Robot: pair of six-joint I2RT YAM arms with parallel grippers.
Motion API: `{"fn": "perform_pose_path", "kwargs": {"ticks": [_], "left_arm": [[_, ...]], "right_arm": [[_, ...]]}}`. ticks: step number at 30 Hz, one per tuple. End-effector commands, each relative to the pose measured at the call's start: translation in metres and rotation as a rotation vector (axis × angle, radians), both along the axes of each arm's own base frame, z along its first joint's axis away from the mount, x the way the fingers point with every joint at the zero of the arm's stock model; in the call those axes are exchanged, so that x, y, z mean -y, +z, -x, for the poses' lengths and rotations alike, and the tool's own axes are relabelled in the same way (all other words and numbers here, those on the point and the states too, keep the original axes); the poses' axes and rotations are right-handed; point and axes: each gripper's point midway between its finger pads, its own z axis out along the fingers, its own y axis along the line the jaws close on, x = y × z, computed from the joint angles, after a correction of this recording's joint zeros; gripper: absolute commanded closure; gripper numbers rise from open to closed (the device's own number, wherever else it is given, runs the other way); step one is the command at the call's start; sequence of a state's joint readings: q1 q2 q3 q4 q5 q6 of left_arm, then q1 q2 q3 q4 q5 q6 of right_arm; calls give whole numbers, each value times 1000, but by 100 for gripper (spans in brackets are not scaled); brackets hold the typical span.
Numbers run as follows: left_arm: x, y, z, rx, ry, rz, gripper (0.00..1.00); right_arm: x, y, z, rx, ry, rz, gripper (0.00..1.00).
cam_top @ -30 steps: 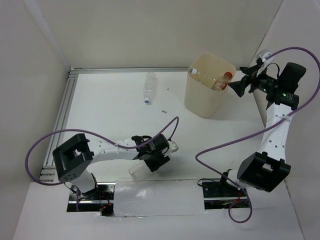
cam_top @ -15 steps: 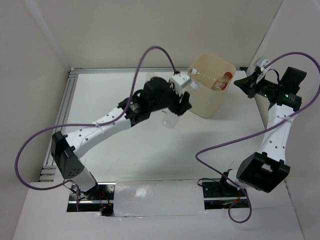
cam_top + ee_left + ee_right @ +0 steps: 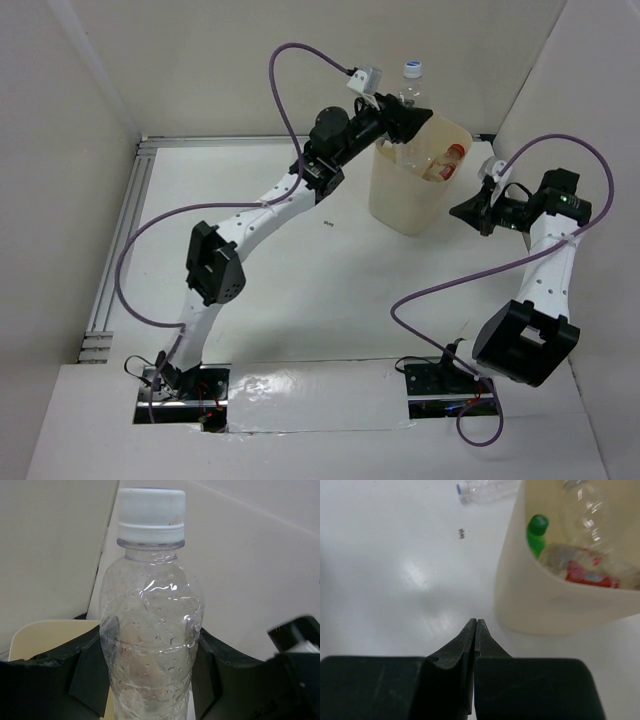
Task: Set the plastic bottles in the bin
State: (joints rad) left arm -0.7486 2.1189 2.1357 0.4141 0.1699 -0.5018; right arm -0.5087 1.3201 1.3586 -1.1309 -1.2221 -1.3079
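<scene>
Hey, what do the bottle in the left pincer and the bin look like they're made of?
Bottle: thin clear plastic, glossy; highlights, see-through wall beaded with droplets. Its cap: opaque white plastic, apparently. Bin: likely moulded cream plastic, smooth and matte, with rounded rim.

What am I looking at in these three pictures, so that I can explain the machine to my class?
Two robot arms stand at a white table. One picture looks down from above; the other two come from cameras on each wrist. The left gripper holds a clear white-capped bottle upright above the cream bin, which already holds a green bottle and a red-labelled one. The right gripper is shut and empty beside the bin. One blue-capped bottle lies on the table.
</scene>
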Motion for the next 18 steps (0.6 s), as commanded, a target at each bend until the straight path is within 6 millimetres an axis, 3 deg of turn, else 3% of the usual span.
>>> {"fn": "perform_pose_path", "kwargs": {"ticks": [1,2,5,6,7,9,10,11,13,14,15,16,17,18], "left_arm": [[-11,57,-15,41,37,271,70],[-14,57,-25,15,71,323,65],[-16,44,-52,-31,189,394,59],[-16,40,-57,-37,206,400,49],[-6,16,-68,-66,213,366,47],[2,-3,-76,-99,222,323,45],[3,-9,-78,-108,224,313,40],[7,-23,-82,-124,228,294,27],[15,-34,-83,-133,176,265,23],[22,-50,-87,-149,164,237,19],[24,-46,-82,-144,141,228,16],[26,-46,-80,-141,128,223,4],[28,-55,-81,-152,122,207,0],[28,-47,-76,-133,104,202,0]], "right_arm": [[-14,-22,30,-85,38,-15,100],[-14,-29,32,-106,35,-15,100],[-23,-41,39,-141,59,-34,100],[-24,-39,40,-132,59,-29,100],[-28,-42,42,-143,69,-34,99],[-31,-44,44,-144,79,-34,97],[-32,-47,46,-155,79,-40,95],[-33,-51,48,-167,79,-47,94],[-36,-54,49,-170,92,-46,92],[-36,-57,50,-178,92,-50,90],[-38,-55,50,-172,95,-61,87],[-38,-55,50,-172,95,-61,82],[-39,-56,51,-177,98,-74,73],[-41,-56,50,-168,107,-68,62]]}}
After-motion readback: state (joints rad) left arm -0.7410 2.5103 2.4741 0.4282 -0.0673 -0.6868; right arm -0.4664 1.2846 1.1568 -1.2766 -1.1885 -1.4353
